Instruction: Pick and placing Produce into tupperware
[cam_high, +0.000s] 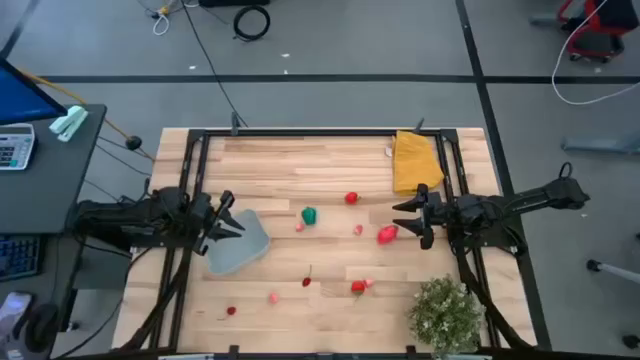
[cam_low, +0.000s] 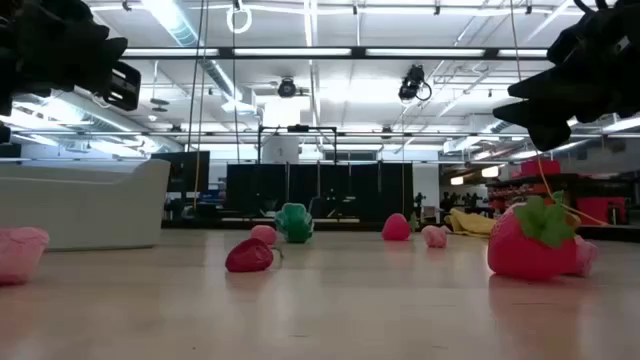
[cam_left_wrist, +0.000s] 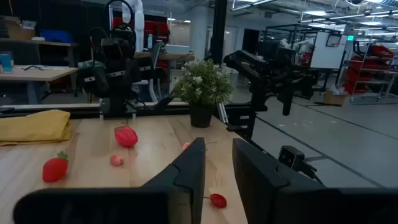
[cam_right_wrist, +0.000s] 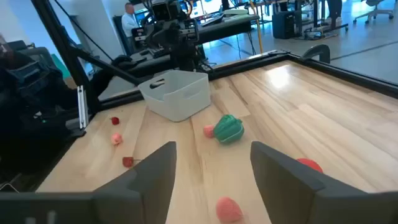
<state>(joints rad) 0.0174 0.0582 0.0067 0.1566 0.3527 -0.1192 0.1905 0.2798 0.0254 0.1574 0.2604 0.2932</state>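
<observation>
The tupperware (cam_high: 238, 245), a shallow pale grey-blue container, rests flat on the table's left half. My left gripper (cam_high: 236, 222) hovers above its far left corner with its fingers a little apart and nothing between them (cam_left_wrist: 219, 165). Produce lies scattered over the middle of the table: a green piece (cam_high: 309, 215), a red one (cam_high: 351, 198), small pink ones (cam_high: 358, 230), a strawberry (cam_high: 387, 235), and more near the front edge (cam_high: 358, 287). My right gripper (cam_high: 403, 220) hangs open just right of that strawberry, raised off the table (cam_low: 570, 95), holding nothing (cam_right_wrist: 211, 168).
A folded yellow cloth (cam_high: 415, 162) lies at the far right corner. A bushy green plant (cam_high: 445, 312) stands at the near right. Black frame rails (cam_high: 190, 170) run along the table's left, right and far sides. Bare wood shows between the tupperware and the green piece.
</observation>
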